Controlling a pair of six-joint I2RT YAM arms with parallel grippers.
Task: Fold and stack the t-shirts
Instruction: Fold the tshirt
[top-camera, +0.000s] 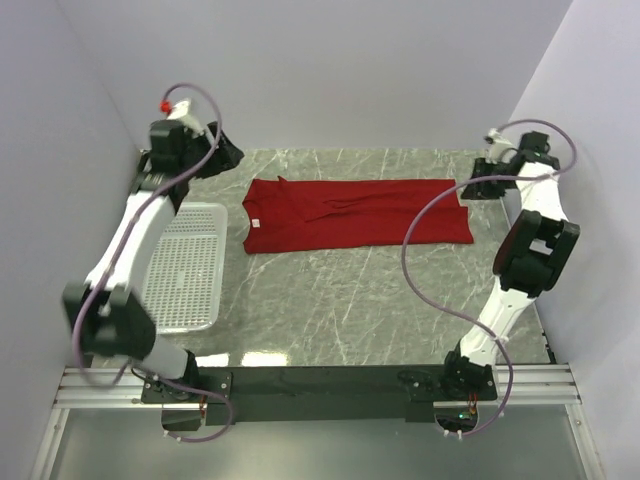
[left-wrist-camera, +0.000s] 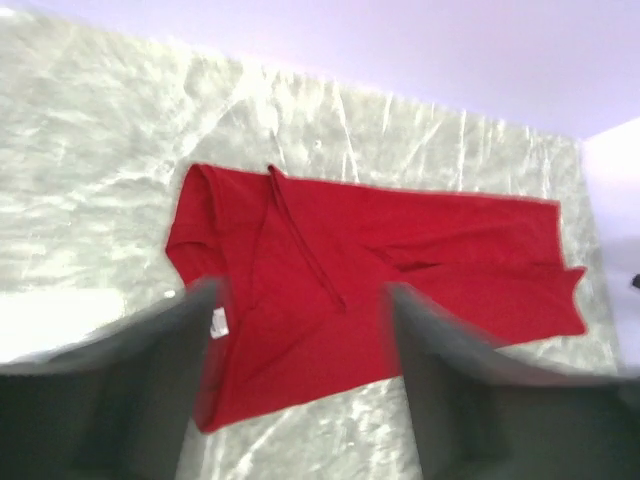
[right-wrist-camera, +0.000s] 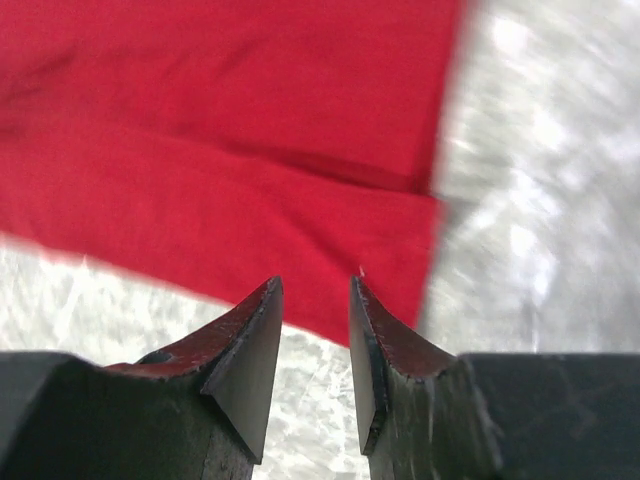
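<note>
The deep-red t-shirt (top-camera: 355, 212) lies on the marble table, folded lengthwise into a long band, with its neck end at the left. My left gripper (top-camera: 225, 155) hovers above the shirt's far left corner. In the left wrist view it (left-wrist-camera: 302, 295) is wide open and empty, with the shirt (left-wrist-camera: 400, 260) and its white neck tag (left-wrist-camera: 217, 320) below. My right gripper (top-camera: 478, 185) hovers at the shirt's right end. In the right wrist view it (right-wrist-camera: 314, 285) is open by a narrow gap and empty, above the shirt's far right corner.
A white mesh basket (top-camera: 185, 265) stands on the left side of the table, beside the left arm. Grey walls close in the back and both sides. Bare marble (top-camera: 350, 300) lies in front of the shirt.
</note>
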